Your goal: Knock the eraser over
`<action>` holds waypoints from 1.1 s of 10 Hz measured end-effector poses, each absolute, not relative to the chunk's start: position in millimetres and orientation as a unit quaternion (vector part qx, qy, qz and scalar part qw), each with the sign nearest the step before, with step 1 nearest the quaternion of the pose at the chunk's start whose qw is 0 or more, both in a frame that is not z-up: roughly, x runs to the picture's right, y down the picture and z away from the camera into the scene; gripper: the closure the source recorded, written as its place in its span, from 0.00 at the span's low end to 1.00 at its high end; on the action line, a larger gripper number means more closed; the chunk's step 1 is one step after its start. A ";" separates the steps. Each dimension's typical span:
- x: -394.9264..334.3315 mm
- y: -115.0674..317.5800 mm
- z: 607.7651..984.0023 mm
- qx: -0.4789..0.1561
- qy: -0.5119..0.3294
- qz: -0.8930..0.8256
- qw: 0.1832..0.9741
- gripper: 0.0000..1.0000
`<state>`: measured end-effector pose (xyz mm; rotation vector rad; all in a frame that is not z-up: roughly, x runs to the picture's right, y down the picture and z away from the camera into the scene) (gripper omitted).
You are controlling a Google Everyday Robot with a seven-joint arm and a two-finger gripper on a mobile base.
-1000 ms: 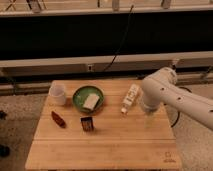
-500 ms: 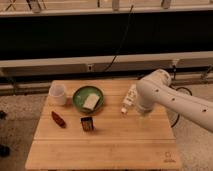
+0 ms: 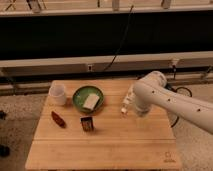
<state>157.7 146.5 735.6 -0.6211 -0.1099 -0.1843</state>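
The eraser (image 3: 87, 123) is a small dark block with an orange-brown face. It stands upright on the wooden table (image 3: 105, 150), left of centre and just in front of the green bowl. My gripper (image 3: 141, 112) is at the end of the white arm (image 3: 170, 102), low over the right half of the table. It is well to the right of the eraser and apart from it.
A white cup (image 3: 58, 93) stands at the back left. A green bowl (image 3: 88, 98) holds a pale whitish block (image 3: 91, 102). A slim reddish-brown object (image 3: 58, 119) lies left of the eraser. A white bottle (image 3: 127, 103) lies beside the arm.
The arm has shifted a little to the left, closer to the white bottle and partly covering it. The eraser and the other things have not moved.
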 end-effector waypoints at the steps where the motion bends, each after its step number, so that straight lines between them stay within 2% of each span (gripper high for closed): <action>1: 152.9 146.8 737.5 -0.306 -0.057 -0.098 0.945 0.20; 2: 150.1 147.9 738.8 -0.307 -0.059 -0.103 0.944 0.23; 5: 145.4 148.8 741.4 -0.309 -0.063 -0.117 0.942 0.45; 6: 144.4 149.0 742.2 -0.309 -0.064 -0.122 0.941 0.49; 10: 115.8 156.0 752.3 -0.311 -0.079 -0.151 0.935 0.88; 11: 112.0 156.8 754.5 -0.311 -0.079 -0.158 0.934 0.95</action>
